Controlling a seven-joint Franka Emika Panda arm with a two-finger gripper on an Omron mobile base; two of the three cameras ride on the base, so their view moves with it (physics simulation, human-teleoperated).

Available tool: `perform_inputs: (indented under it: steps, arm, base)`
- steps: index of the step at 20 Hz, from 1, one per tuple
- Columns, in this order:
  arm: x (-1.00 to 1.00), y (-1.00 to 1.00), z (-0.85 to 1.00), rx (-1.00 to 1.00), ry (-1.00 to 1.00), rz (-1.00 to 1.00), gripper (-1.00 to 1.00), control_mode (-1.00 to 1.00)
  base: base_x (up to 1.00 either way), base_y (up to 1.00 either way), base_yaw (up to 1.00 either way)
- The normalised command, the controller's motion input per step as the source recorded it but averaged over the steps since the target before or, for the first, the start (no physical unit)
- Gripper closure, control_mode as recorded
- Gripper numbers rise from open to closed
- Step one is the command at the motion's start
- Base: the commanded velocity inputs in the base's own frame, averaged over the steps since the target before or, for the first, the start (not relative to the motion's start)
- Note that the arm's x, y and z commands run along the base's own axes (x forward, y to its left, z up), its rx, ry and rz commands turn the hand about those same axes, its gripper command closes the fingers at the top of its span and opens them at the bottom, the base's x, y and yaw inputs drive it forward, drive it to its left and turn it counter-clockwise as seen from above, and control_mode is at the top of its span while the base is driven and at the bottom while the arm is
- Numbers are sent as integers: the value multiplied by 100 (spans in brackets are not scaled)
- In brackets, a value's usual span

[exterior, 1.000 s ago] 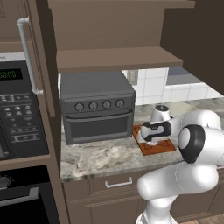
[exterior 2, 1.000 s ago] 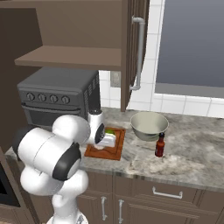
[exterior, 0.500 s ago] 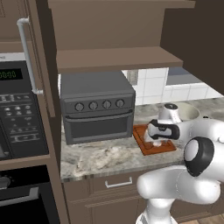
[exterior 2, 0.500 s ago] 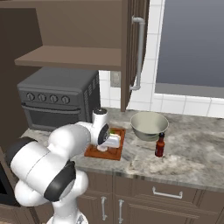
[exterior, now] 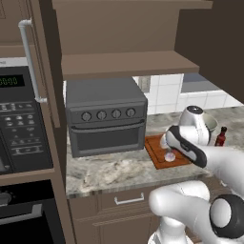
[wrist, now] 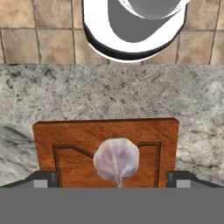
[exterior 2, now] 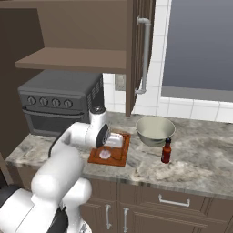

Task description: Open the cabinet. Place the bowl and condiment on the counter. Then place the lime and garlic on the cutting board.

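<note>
The cabinet stands open, its shelf bare. On the counter sit the pale bowl and the dark-red condiment bottle. The garlic lies on the cutting board, and my gripper hangs open just above it, with one fingertip on each side and clear of the bulb. From the base views the garlic shows under my gripper on the cutting board. The lime is hidden.
A dark toaster oven stands on the counter left of the board. A microwave is built into the wall at far left. The open right door hangs above the bowl. Drawers run under the counter edge.
My gripper's jaws hang open above the garlic, which still rests on the cutting board. The arm's elbow has swung toward the camera.
</note>
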Motion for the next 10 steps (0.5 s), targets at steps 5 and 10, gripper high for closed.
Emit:
perform_inputs:
  steps: [5,10]
  arm:
    - [-36,15,55,-5,-12,-2,-100,-100]
    - [-45,20,69,-6,-12,-5,-100,-100]
  base:
    - [0,0,0]
    - [0,0,0]
